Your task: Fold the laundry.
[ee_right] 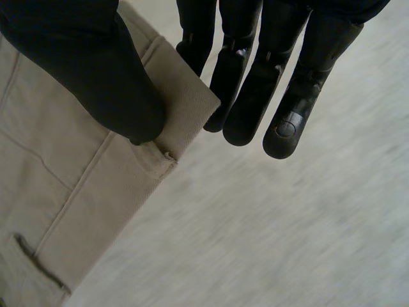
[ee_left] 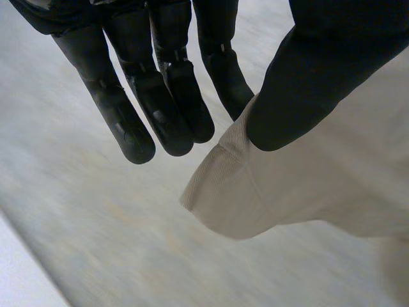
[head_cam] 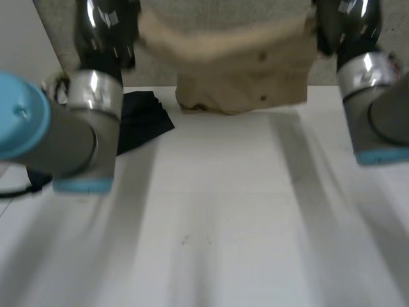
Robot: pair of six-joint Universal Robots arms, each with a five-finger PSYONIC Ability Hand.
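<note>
- The bare front part of the white table [head_cam: 217, 211] lies nearest, and it looks like the place where the cloth would be spread. If the arms lower it too far back, part of the cloth could hang off the far edge.
- The left arm [head_cam: 77, 128] and right arm [head_cam: 377, 109] stand raised at either side. If they move unevenly, the span between them would probably twist.
- A black cloth [head_cam: 144, 118] lies crumpled on the table just behind the left arm. A swinging lower edge could drag over it and bunch the two together.
- The left hand [ee_left: 160, 96] pinches one corner of the beige garment [ee_left: 319, 185] between its thumb and a straight finger. Only the tip of the corner is caught, so a sharp pull may slide it free.
- The right hand [ee_right: 255, 83] clamps the waistband corner in the same way, thumb on top, right beside a belt loop [ee_right: 160, 153]. The hold sits near the very edge and could slip under the hanging weight.
- Farthest off, the beige garment [head_cam: 246, 70] is held up between both hands above the table's far side. It sags in the middle with its lower edge down by the table. If that slack is not pulled out, it would probably set down creased.
</note>
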